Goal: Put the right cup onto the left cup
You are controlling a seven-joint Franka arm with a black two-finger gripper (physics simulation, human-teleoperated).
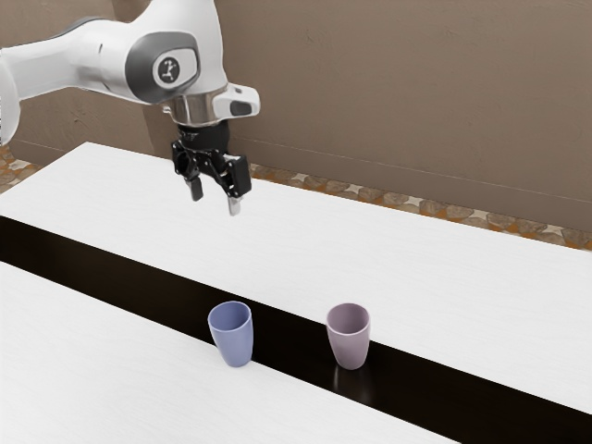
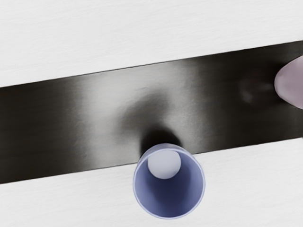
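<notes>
light mauve cup point(image 1: 349, 338) waits for the open gripper point(image 1: 215, 203)

the mauve cup, likely the one meant by "right", stands upright at the lower right of centre in the exterior view, on the dark strip point(image 1: 120, 280). the blue cup point(image 1: 232, 335) stands upright to its left there, beside the strip's edge, the two well apart. the gripper hangs in that view's upper left, fingers spread, nothing between them.

the mauve cup should be light and fairly stiff, perhaps brittle; its smooth, tapering wall could slip under a loose pinch, and a nudge might tip it. i'd take it from above, across opposite sides just below the rim, squeezing gently and keeping it level, so the narrow base can enter the blue cup's mouth.
</notes>
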